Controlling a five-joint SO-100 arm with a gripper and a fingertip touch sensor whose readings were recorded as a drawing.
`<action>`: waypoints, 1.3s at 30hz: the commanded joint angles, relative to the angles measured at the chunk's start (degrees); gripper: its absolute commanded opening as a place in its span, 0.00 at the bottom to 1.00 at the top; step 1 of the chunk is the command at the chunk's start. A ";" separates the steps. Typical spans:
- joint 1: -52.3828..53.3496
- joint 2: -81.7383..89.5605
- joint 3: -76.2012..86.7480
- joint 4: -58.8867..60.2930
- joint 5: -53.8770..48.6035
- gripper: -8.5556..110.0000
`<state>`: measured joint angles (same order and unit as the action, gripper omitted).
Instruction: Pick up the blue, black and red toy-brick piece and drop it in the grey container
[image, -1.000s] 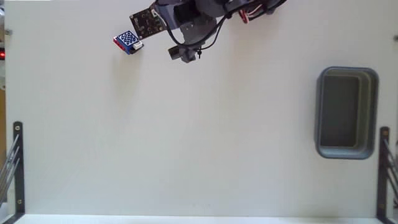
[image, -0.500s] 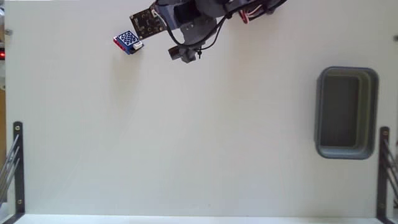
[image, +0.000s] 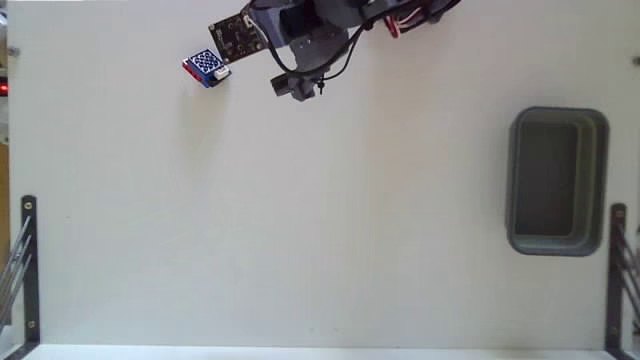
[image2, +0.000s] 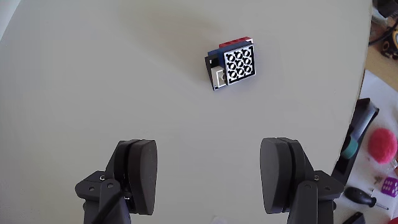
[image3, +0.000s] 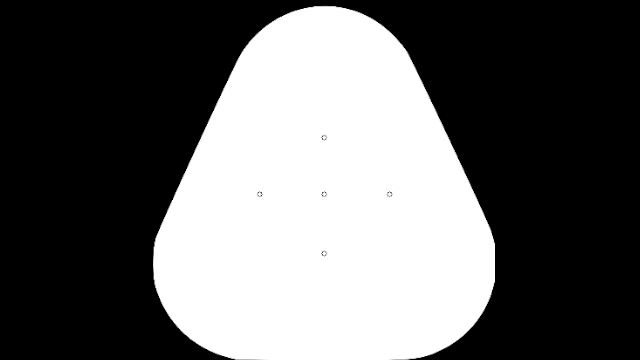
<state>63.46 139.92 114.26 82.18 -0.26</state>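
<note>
The toy-brick piece (image: 206, 66) lies on the white table at the upper left of the fixed view, blue-topped with a red side and a small white bit. In the wrist view the toy-brick piece (image2: 231, 63) sits ahead of my gripper (image2: 211, 177) and slightly right of its centre line. The gripper is open, with both dark fingers (image2: 140, 174) wide apart and nothing between them. My arm (image: 310, 40) reaches in from the top edge, just right of the brick. The grey container (image: 557, 244) stands far off at the right side with nothing in it.
A dark circuit board (image: 235, 35) rides on the arm beside the brick. Black metal brackets stand at the left (image: 28, 260) and right (image: 617, 270) table edges. Past the table edge, the wrist view shows a pink ball (image2: 380, 143) and clutter.
</note>
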 joint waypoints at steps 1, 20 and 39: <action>1.45 2.19 0.30 -0.22 0.26 1.00; 1.45 -5.31 -0.92 -6.51 0.26 1.00; 3.60 -17.60 -5.06 -14.66 0.26 1.00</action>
<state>64.60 121.73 112.32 68.12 -0.26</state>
